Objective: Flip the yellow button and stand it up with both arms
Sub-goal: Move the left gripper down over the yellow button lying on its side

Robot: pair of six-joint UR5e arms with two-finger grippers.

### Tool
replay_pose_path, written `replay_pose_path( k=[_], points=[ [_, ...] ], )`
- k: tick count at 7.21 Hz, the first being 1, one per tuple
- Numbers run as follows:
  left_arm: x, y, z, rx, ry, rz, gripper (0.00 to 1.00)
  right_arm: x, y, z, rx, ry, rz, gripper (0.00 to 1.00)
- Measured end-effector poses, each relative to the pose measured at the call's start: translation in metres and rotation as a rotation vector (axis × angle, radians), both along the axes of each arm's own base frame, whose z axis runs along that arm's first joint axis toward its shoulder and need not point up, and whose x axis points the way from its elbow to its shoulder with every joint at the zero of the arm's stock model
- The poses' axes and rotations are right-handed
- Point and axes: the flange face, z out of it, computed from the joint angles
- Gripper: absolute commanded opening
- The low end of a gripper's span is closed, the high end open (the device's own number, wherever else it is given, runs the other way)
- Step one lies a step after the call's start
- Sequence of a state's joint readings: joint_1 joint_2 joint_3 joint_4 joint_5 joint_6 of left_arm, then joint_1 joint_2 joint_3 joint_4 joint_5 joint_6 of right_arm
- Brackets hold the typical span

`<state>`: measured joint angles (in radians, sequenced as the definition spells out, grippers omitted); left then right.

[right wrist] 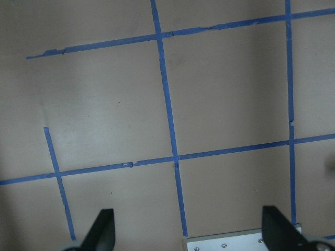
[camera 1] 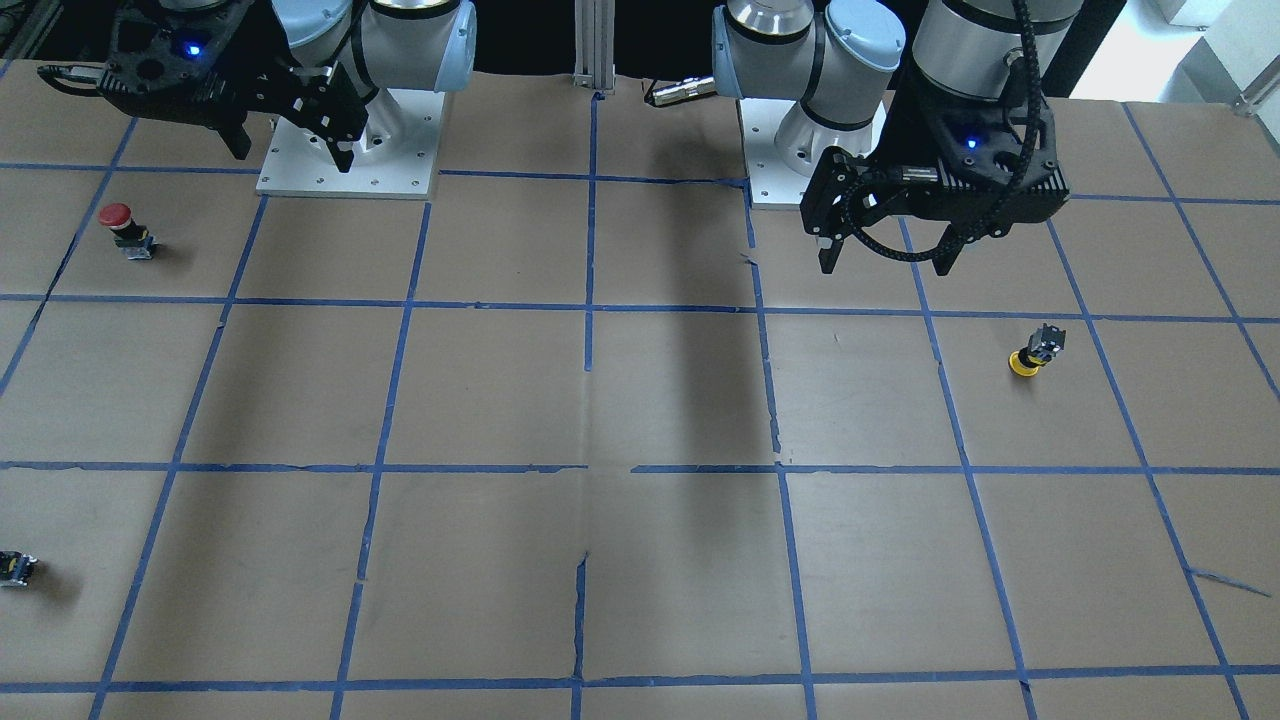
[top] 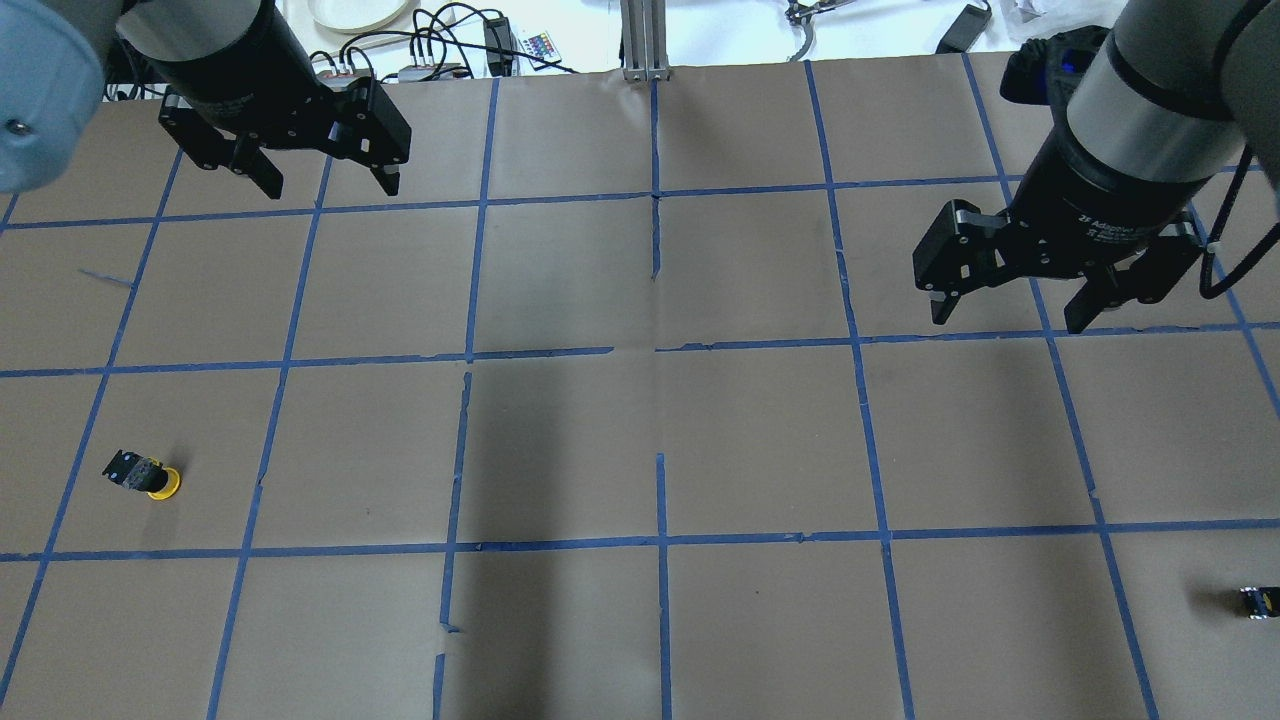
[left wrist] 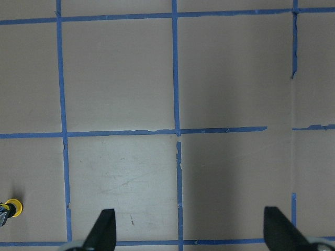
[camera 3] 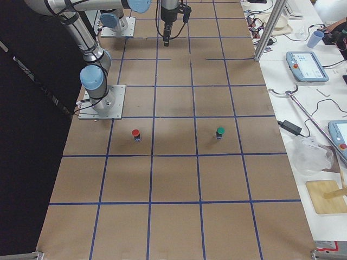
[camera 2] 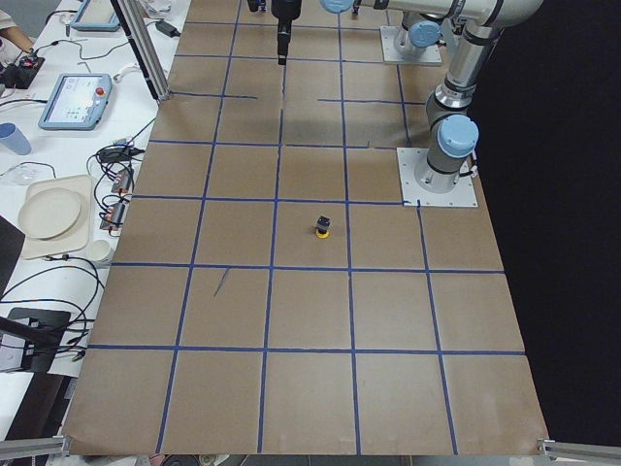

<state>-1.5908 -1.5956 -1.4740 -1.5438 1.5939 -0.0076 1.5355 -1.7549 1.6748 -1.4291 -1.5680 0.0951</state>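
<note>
The yellow button (camera 1: 1035, 352) stands upside down on its yellow cap, with the black and silver body on top, on the brown table. It also shows in the overhead view (top: 147, 477), the left side view (camera 2: 322, 227) and at the left wrist view's bottom-left edge (left wrist: 11, 208). My left gripper (camera 1: 888, 265) (top: 330, 188) hangs open and empty high above the table, well away from the button. My right gripper (camera 1: 293, 155) (top: 1010, 318) is open and empty on the other side of the table.
A red-capped button (camera 1: 120, 228) (camera 3: 135, 134) stands near the right arm's white baseplate (camera 1: 300, 185). A green-capped button (camera 3: 220, 131) stands beyond it. Its small black body shows at the front view's edge. Blue tape marks a grid.
</note>
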Motion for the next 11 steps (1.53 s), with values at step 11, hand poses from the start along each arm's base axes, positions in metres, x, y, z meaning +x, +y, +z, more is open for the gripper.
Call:
replay_pose_path(
  k=[11],
  points=[
    [0.318,0.031,-0.178,0.152,0.025,-0.390,1.00,-0.001,0.000,0.000,0.002,0.005,0.002,1.00]
  ],
)
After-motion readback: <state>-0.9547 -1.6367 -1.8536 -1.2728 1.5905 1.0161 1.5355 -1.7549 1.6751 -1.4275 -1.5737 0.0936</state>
